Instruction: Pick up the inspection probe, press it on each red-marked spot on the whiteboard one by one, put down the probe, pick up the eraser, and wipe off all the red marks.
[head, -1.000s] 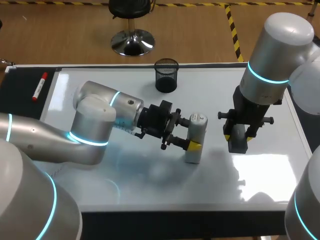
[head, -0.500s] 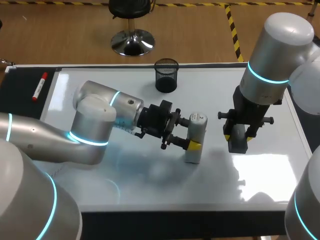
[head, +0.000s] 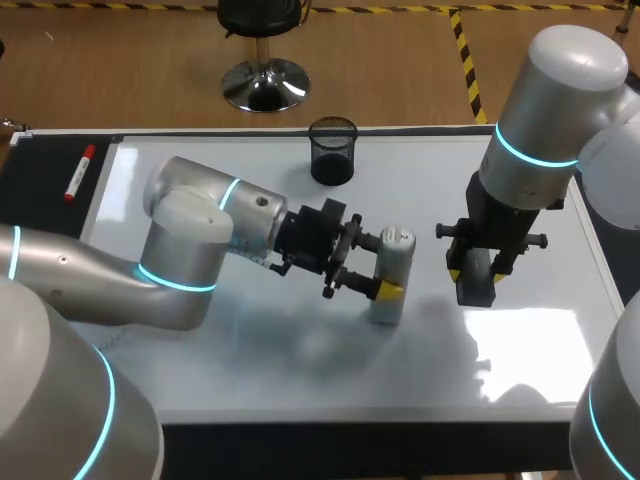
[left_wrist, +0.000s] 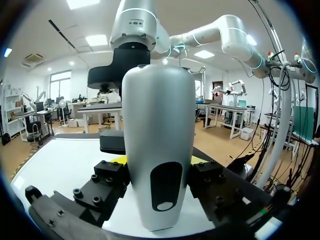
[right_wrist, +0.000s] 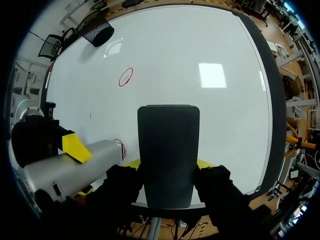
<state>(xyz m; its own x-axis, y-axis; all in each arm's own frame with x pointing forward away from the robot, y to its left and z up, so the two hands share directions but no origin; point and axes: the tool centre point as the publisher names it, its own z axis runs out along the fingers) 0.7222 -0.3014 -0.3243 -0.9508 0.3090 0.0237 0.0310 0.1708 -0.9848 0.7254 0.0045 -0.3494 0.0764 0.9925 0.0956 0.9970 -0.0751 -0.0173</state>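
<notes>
The inspection probe (head: 392, 272), a silver-white cylinder, is held upright with its lower end just off the whiteboard (head: 230, 350). My left gripper (head: 385, 266) is shut on it from the side; in the left wrist view the probe (left_wrist: 159, 150) fills the space between the fingers. My right gripper (head: 476, 268) hangs to the probe's right, shut on the dark grey eraser (head: 477, 280), well above the board. In the right wrist view the eraser (right_wrist: 168, 150) sits between the yellow tips. Beside it is the probe (right_wrist: 75, 167), its end at a small red mark (right_wrist: 120, 146). A red oval mark (right_wrist: 125, 76) lies farther ahead.
A black mesh pen cup (head: 332, 150) stands at the board's far edge, also ahead in the right wrist view (right_wrist: 98, 34). A red marker (head: 78, 172) lies on the dark strip left of the board.
</notes>
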